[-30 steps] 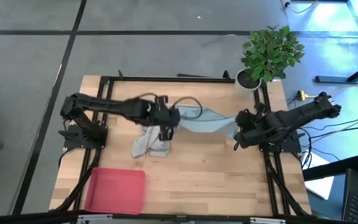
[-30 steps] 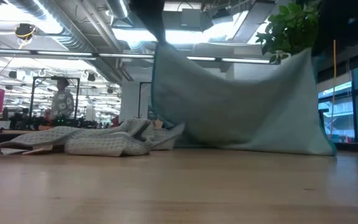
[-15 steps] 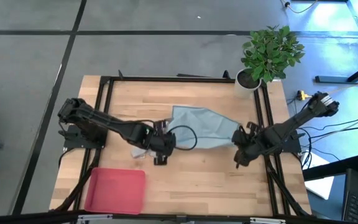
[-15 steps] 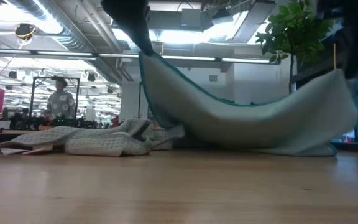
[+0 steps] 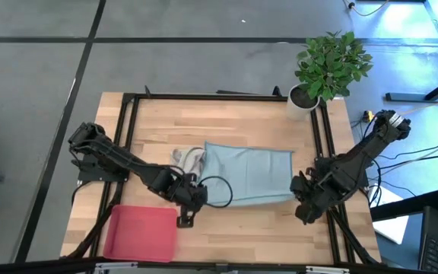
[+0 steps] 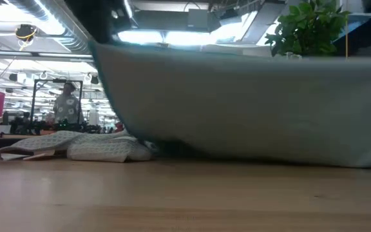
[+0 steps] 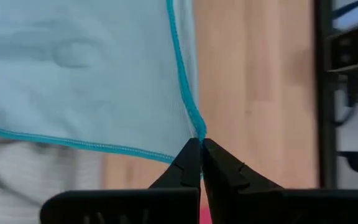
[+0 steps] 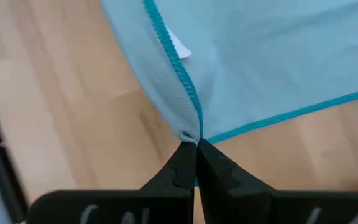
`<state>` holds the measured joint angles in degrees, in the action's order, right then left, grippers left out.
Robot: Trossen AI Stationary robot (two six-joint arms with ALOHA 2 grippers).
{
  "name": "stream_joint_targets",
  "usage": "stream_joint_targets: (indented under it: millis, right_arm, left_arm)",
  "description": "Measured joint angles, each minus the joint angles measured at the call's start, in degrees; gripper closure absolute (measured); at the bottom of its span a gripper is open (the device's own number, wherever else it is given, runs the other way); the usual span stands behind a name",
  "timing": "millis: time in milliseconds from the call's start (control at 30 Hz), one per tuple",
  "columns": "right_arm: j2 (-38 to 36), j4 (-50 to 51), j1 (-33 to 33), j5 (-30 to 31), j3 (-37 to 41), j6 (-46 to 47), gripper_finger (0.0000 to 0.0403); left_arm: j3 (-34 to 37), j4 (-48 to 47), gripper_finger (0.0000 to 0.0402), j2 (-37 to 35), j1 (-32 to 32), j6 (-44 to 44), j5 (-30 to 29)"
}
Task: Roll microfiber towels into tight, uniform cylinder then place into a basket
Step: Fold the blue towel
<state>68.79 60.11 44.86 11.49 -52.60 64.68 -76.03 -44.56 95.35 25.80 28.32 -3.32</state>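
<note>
The pale blue-teal towel (image 5: pixel 247 173) lies spread across the middle of the table. Its near edge is raised and stretched between my two grippers, so in the low view it hangs as a wide sheet (image 6: pixel 250 109). My left gripper (image 5: pixel 192 201) is shut on its near left corner and my right gripper (image 5: pixel 301 199) is shut on its near right corner. The grey towel (image 5: pixel 189 158) lies crumpled on the table at the blue one's far left, partly under it. The pink-red basket (image 5: pixel 141 232) sits at the near left. My left gripper pinches the blue towel's near left corner (image 7: pixel 197 132) between its fingertips (image 7: pixel 191 163), slanting down from the left. That corner is lifted clear and the hem runs taut away from it. My right gripper pinches the near right corner (image 8: pixel 190 132) between its fingertips (image 8: pixel 185 163), slanting down from the right. This corner is lifted too, with the cloth bunched into small folds at the tips.
A white pot with a green plant (image 5: pixel 310 91) stands at the far right corner. Black frame rails (image 5: pixel 128 122) run along the table's left, right and far sides. Bare wood lies between the towel's near edge and the table's near edge.
Both grippers have come toward the table's near edge and sunk lower, tipping to point more steeply down, each still shut on its corner. The blue towel has been drawn out from a hanging, sagging sheet into a wide spread, its near edge now taut and covering part of the grey towel.
</note>
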Motion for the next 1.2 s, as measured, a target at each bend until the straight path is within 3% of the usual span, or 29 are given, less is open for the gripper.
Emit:
stream_joint_targets:
  millis: [433, 867, 1200]
  right_arm:
    - [0.00, -6.92, 4.59, -2.94, -0.06, 2.78, 0.0393]
    - [0.02, 0.36, 4.31, 7.81, 0.43, 2.76, 0.0393]
    - [0.09, 2.61, 4.31, 11.86, 8.17, 7.26, 0.0393]
  left_arm:
    - [0.00, 4.28, 0.0402, 0.00, 3.87, 6.03, 4.30]
    - [0.02, 2.64, 0.0402, 1.72, -3.17, -0.38, -3.85]
    - [0.02, -0.43, 0.0402, 5.30, -8.34, -0.59, -11.81]
